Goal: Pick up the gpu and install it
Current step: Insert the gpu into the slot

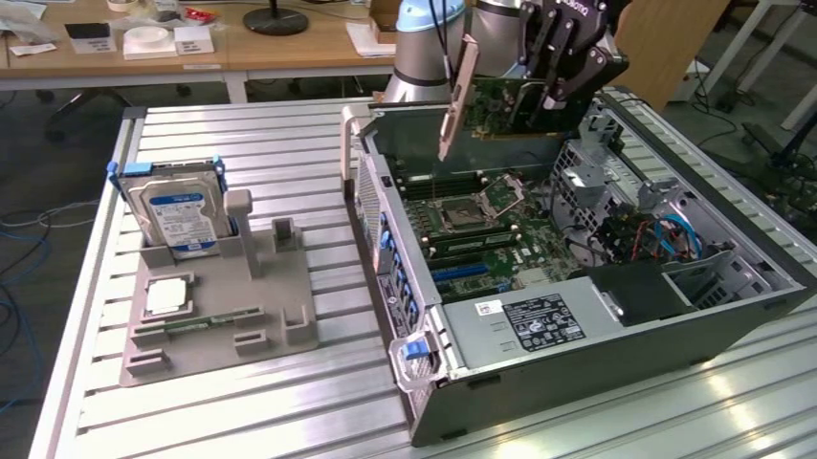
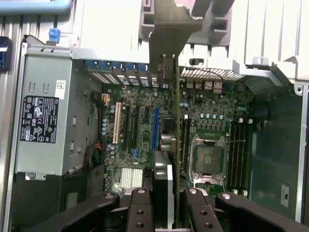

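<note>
The gpu [image 1: 492,105], a green circuit card with a silver end bracket [image 1: 456,96], hangs in the air above the open computer case [image 1: 715,316]. My gripper [image 1: 556,91] is shut on the card's far end, near the case's back wall in the exterior view. In the wrist view the gpu [image 2: 176,145] shows edge-on between my black fingers [image 2: 140,212], with its bracket [image 2: 169,34] pointing away, over the motherboard [image 2: 140,145]. The card hovers near the blue slot [image 2: 155,128] and touches nothing below.
A grey fixture [image 1: 217,316] on the aluminium table [image 1: 255,411] holds a silver hard drive [image 1: 179,215] upright and a memory stick [image 1: 198,320] lying flat. The power supply [image 1: 537,320] fills the case's near end. A CPU socket [image 2: 208,154] and cables [image 1: 664,239] lie inside.
</note>
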You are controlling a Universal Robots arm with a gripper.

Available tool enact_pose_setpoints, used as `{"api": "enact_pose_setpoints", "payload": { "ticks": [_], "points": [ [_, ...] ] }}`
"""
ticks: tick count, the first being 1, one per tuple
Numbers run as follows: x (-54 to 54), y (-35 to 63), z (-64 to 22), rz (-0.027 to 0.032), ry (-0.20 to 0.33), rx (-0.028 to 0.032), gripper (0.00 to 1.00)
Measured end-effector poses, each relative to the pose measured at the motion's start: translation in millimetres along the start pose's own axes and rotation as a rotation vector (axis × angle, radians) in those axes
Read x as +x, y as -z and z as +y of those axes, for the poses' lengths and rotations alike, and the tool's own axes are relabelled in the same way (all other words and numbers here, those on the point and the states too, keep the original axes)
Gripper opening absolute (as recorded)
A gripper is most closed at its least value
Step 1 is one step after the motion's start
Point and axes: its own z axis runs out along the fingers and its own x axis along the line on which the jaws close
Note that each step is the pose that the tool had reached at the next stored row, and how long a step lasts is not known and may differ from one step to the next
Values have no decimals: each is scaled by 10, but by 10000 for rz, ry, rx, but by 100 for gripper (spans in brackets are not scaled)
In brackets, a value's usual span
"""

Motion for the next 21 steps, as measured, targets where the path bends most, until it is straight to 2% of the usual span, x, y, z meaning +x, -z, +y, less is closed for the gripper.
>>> {"api": "enact_pose_setpoints", "payload": {
  "ticks": [5,9,14,21],
  "points": [
    [0,-28,-4,-50,-606,127,28],
    [-1,-49,-6,-80,-964,270,28],
    [-1,-83,-9,-98,-1188,412,28],
    [-2,-119,-13,-107,-1314,551,28]
  ]
}}
